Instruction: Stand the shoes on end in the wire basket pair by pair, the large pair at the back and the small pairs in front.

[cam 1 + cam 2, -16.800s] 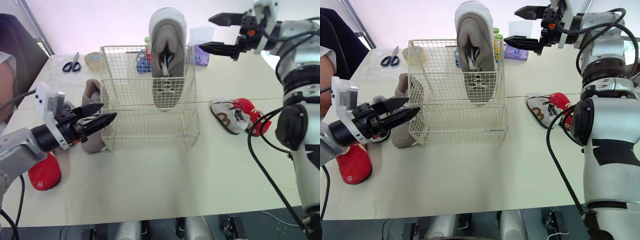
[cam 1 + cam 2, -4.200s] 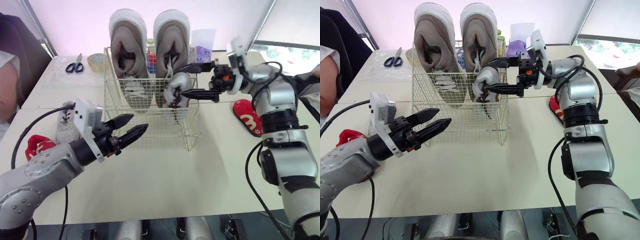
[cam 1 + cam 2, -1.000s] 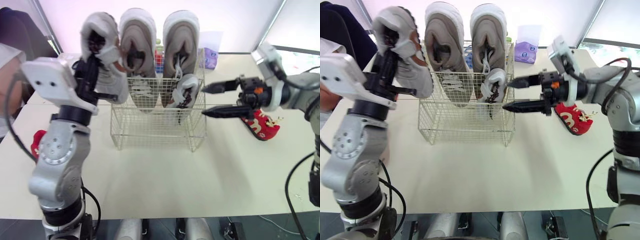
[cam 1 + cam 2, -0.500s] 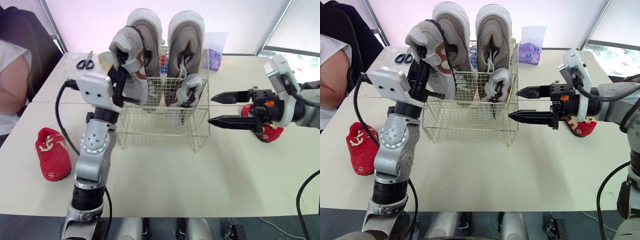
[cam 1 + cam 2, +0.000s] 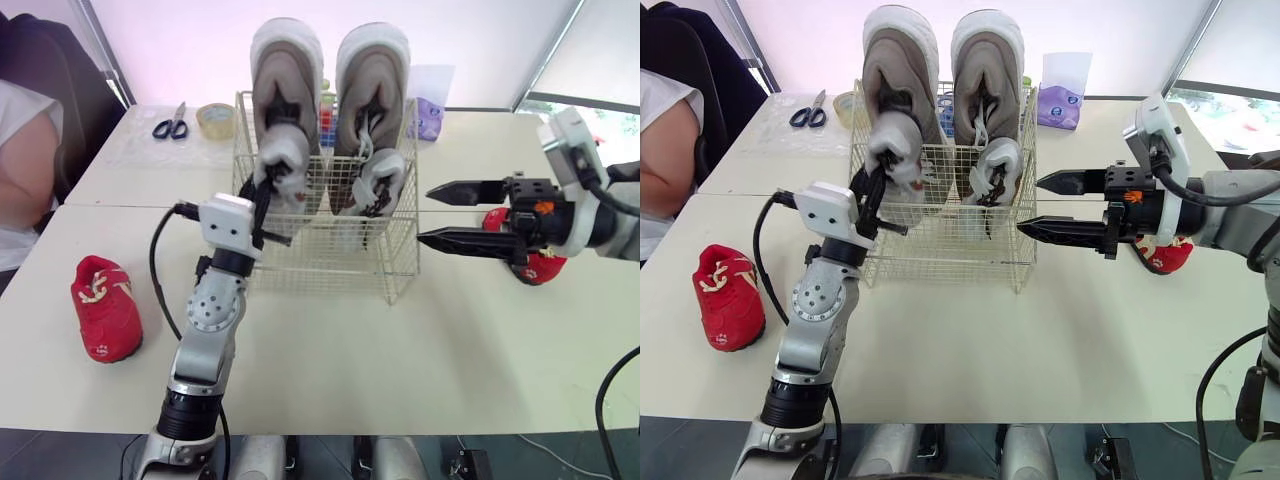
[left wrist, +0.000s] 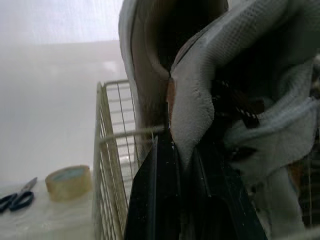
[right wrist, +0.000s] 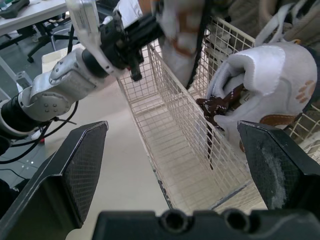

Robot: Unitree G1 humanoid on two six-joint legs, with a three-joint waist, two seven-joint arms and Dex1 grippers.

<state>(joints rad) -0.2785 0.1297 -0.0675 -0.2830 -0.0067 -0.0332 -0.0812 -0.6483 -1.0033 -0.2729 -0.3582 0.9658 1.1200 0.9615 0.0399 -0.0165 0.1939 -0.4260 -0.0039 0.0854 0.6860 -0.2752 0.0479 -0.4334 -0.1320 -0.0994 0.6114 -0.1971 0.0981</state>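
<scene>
**Desk:** Item one, the left arm. What does it carry?

**Operator:** Left gripper [image 5: 265,195]: fingers [image 6: 159,200] pinched on the collar edge of a small grey-and-white shoe [image 5: 280,160]. I hold it over the front left of the wire basket [image 5: 400,270]. Its long axis is about upright, heel end up as far as I can judge. The shoe hangs from the fingers, which reach up to it from outside the basket's left front corner.

**Desk:** Item two, basket contents.

**Operator:** The large grey pair [image 5: 372,80] stands on end along the back. The mate of the small grey shoe [image 5: 378,180] stands on end at front right. The front left slot is open and lies straight below the held shoe, just beside that mate.

**Desk:** So the move is straight down?

**Operator:** In my judgement, yes: down along the shoe's own axis, with the toe clear of the front wire. I cannot tell whether its lower end has passed the rim yet.

**Desk:** Item three, the right arm.

**Operator:** Right gripper [image 5: 424,213]: fingers spread wide, holding nothing, level, just off the basket's right side. One red shoe [image 5: 1165,255] lies on the table behind it, the other red shoe [image 5: 105,305] lies far left. My left arm is nearer the slot.
</scene>
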